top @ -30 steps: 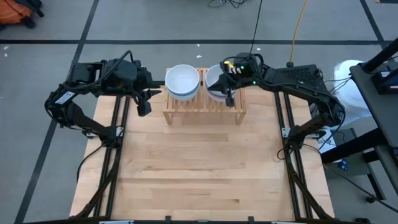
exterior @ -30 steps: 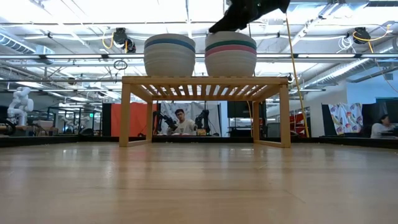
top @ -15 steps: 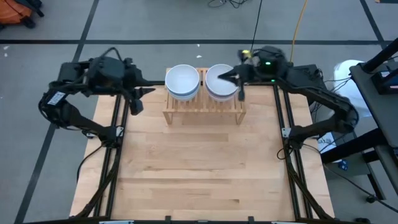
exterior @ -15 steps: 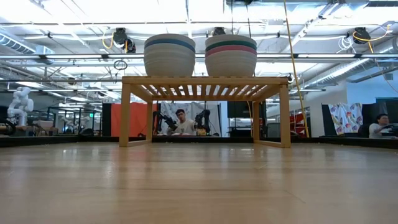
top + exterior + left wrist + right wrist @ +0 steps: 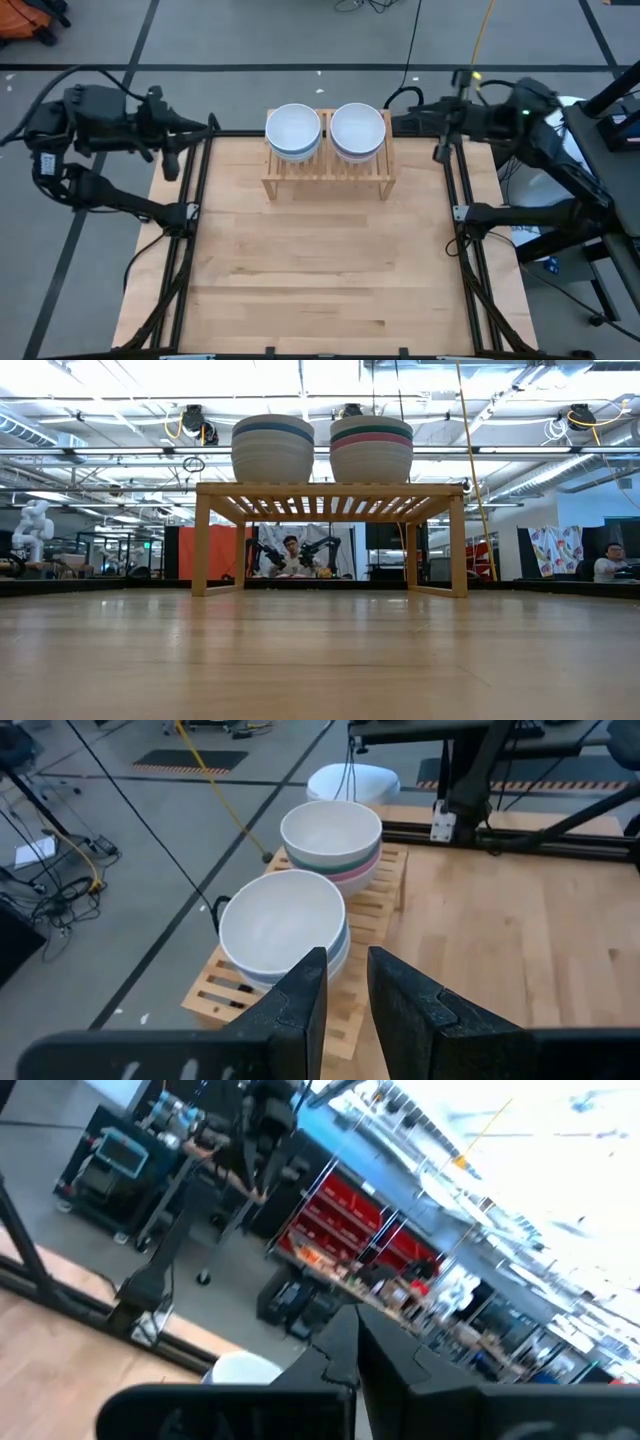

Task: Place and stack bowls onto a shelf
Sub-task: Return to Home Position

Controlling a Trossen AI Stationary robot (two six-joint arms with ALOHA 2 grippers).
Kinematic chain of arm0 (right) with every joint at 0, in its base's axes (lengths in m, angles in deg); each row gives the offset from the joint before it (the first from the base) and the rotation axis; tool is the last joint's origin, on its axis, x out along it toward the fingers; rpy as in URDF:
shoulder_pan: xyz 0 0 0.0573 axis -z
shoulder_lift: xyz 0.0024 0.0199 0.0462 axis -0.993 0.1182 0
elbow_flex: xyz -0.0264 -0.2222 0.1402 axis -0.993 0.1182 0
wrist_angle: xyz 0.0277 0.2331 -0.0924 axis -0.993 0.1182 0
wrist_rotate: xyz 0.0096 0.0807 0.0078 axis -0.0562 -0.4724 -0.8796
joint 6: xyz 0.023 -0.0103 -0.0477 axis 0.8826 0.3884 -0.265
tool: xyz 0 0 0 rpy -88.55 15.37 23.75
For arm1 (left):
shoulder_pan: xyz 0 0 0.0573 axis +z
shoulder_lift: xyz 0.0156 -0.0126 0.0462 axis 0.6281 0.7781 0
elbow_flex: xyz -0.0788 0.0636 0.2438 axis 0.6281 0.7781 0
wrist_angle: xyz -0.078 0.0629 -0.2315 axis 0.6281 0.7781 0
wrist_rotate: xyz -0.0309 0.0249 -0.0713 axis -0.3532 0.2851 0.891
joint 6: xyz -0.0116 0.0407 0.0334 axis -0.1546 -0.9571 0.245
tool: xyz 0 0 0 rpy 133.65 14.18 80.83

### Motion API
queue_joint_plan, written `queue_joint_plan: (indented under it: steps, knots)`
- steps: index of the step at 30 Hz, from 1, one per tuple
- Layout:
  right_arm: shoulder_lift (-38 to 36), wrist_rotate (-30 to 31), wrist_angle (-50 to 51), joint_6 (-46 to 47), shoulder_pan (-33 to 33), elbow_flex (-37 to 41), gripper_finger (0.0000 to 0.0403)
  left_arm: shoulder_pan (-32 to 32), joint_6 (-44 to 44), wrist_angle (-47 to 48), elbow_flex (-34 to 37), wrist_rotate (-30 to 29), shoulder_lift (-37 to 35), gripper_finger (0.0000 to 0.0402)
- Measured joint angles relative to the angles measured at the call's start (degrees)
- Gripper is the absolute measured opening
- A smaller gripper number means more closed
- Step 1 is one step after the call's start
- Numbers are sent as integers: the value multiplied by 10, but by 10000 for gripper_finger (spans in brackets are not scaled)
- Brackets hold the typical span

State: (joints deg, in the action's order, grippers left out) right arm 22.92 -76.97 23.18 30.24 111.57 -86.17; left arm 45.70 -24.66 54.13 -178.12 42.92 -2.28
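We see the left gripper (image 5: 172, 160) off the table's far left edge, its fingers (image 5: 300, 1005) slightly parted and holding nothing. The right gripper (image 5: 440, 152) hangs past the far right edge, fully closed and empty. Between them stands the shelf (image 5: 328, 172), carrying two stacks of bowls (image 5: 293, 130) side by side.

Looking straight down from above on the whole table (image 5: 320, 290), both arms and the shelf (image 5: 328, 176). Level from table-top height, facing the shelf (image 5: 330, 491) side-on, room behind. Riding the left wrist, aimed past the left gripper (image 5: 345, 982) at the bowls (image 5: 283, 926) just ahead. Riding the right wrist, tilted up past the right gripper (image 5: 352, 1342) into the room. Shelf and bowls shared by three views.
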Motion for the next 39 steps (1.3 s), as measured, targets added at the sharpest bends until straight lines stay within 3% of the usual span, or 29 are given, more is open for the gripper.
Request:
queue_joint_plan:
  steps: [11, 18, 39]
  knots:
    - [-46, 0, 1, 10, 0, 0, 0, 0, -12, 30, 0, -11, -9, 81]
    - [-43, 0, -20, 70, 0, 0, 0, 0, 7, 70, 14, -11, -7, 81]
    - [-43, -3, -12, 108, 0, 0, 0, 0, 14, 85, 17, -6, -20, 81]
